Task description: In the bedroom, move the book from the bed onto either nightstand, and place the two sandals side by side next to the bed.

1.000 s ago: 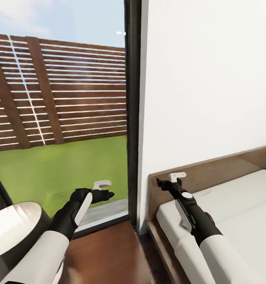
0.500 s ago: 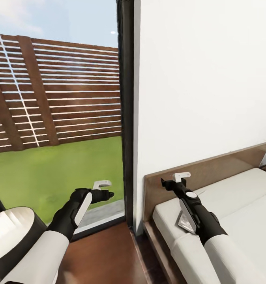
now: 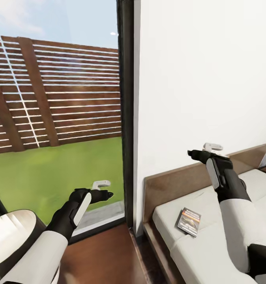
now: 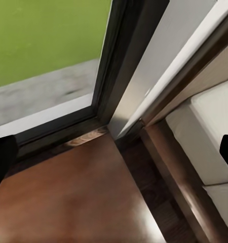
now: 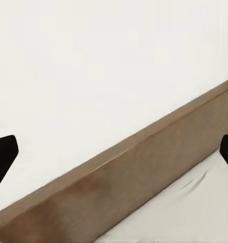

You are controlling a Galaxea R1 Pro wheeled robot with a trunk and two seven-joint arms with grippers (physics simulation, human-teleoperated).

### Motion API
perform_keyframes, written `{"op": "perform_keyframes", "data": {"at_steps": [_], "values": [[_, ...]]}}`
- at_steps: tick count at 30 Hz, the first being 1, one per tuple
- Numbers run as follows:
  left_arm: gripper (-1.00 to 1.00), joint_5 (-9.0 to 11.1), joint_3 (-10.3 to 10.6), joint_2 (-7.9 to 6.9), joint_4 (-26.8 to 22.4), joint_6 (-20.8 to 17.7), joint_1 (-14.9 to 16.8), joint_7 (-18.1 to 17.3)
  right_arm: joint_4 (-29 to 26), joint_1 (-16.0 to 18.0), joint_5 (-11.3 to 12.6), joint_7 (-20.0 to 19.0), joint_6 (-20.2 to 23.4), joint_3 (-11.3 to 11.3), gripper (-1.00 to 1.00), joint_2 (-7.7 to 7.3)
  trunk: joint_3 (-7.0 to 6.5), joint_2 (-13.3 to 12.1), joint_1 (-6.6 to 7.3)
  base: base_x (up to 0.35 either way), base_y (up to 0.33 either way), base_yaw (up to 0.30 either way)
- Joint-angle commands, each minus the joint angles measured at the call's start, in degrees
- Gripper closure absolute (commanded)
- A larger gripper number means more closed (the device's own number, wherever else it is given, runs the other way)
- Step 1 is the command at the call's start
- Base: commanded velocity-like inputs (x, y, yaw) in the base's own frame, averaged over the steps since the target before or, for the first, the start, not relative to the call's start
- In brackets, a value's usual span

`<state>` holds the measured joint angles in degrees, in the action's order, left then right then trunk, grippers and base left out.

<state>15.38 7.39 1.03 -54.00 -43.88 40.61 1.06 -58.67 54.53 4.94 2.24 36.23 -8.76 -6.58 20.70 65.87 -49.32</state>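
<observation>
Your head view, itemised: the book [image 3: 188, 221], dark cover with an orange band, lies flat on the light-grey mattress of the bed [image 3: 212, 252] in the lower right of the frame, near the mattress's left corner and just short of the brown headboard [image 3: 168, 183]. Your right gripper [image 3: 197, 153] sits right of centre, raised above the headboard against the white wall [image 3: 204, 79], well apart from the book and holding nothing; in the right wrist view its two dark fingertips [image 5: 2, 152] stand at opposite edges of the frame, spread wide. Your left gripper [image 3: 103, 194] hangs lower left of centre, before the dark-framed window [image 3: 125, 118] with green lawn [image 3: 58, 169] and slatted fence [image 3: 62, 98] behind; its fingertips [image 4: 1, 152] likewise sit far apart in the left wrist view, empty, over the brown floor [image 4: 68, 197] by the window sill.
</observation>
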Motion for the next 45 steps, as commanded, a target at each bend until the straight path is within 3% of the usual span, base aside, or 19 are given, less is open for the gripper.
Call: {"op": "perform_keyframes", "data": {"at_steps": [1, 3, 6, 7, 9, 13, 18, 21, 28, 29, 34, 39, 45], "values": [[-1.00, 0.17, 0.05, 0.00, -0.08, -0.24, 0.04, 0.07, 2.70, 2.49, 0.52, 1.84, 1.21, -0.02, -1.00, -0.20, -0.11, -0.37, 0.22, 0.000, 0.000, 0.000], [-1.00, 0.17, 0.07, -0.01, -0.08, -0.24, 0.04, 0.02, 6.91, 6.34, 0.55, 3.76, 2.32, -0.05, -1.00, -0.45, -0.47, -1.17, 0.66, 0.000, 0.000, 0.000], [-1.00, 0.17, 0.08, -0.03, -0.10, -0.24, 0.03, 0.00, 20.95, 17.20, 0.59, 6.22, 3.31, -0.09, -1.00, -2.23, -1.01, -2.38, 1.32, 0.000, 0.000, 0.000], [-1.00, 0.17, 0.11, -0.05, -0.07, -0.23, 0.06, 0.00, 30.13, 23.26, 0.72, 6.60, 3.24, -0.09, -1.00, -3.64, -1.19, -2.78, 1.54, 0.000, 0.000, 0.000], [-1.00, 0.17, 0.17, 0.00, -0.08, -0.21, 0.07, 0.04, 39.69, 29.68, 0.57, 6.80, 3.01, -0.05, -1.00, -4.63, -1.55, -3.58, 1.98, 0.000, 0.000, 0.000], [-1.00, 0.17, 0.20, 0.02, -0.07, -0.07, 0.06, 0.07, 44.69, 34.33, 0.65, 7.00, 3.19, -0.03, -1.00, -5.03, -2.27, -5.19, 2.86, 0.000, 0.000, 0.000], [-1.00, 0.17, 0.20, -0.04, -0.06, 1.23, 0.04, 0.00, 46.35, 35.79, 1.01, 7.32, 4.97, -0.09, -1.00, -5.28, -3.17, -7.19, 3.96, 0.000, 0.000, 0.000], [-1.00, 0.17, 0.18, 0.02, 0.01, 1.97, 0.00, -0.06, 47.00, 36.05, 1.06, 7.32, 8.30, 0.12, -1.00, -5.27, -3.70, -8.39, 4.62, 0.000, 0.000, 0.000], [-1.00, 0.25, 0.25, 0.28, 0.03, 2.01, -0.01, -0.09, 47.29, 34.75, 1.15, 7.16, 8.42, 0.26, -1.00, -4.46, -4.96, -11.20, 6.15, 0.000, 0.000, 0.000], [-1.00, 0.26, 0.25, 0.23, 0.03, 1.99, -0.01, -0.09, 47.52, 33.83, 1.12, 7.14, 8.29, 0.26, -1.00, -3.25, -5.14, -11.60, 6.37, 0.000, 0.000, 0.000], [-1.00, 0.21, 0.38, 0.33, -0.04, 1.96, -0.01, -0.04, 48.02, 33.03, 1.14, 7.03, 8.24, 0.24, -1.00, -1.74, -6.04, -13.61, 7.47, 0.000, 0.000, 0.000], [-1.00, 0.18, 0.88, 0.55, -0.92, 2.01, -0.01, -0.03, 50.65, 30.85, 1.21, 6.57, 7.69, 0.20, -1.00, -1.39, -6.94, -15.61, 8.57, 0.000, 0.000, 0.000], [-1.00, 0.17, 1.57, 0.37, -3.65, 1.97, -0.01, 0.03, 50.92, 29.65, 1.15, 2.96, 6.74, 0.08, -1.00, -1.59, -7.86, -18.02, 9.89, 0.000, 0.000, 0.000]]}}
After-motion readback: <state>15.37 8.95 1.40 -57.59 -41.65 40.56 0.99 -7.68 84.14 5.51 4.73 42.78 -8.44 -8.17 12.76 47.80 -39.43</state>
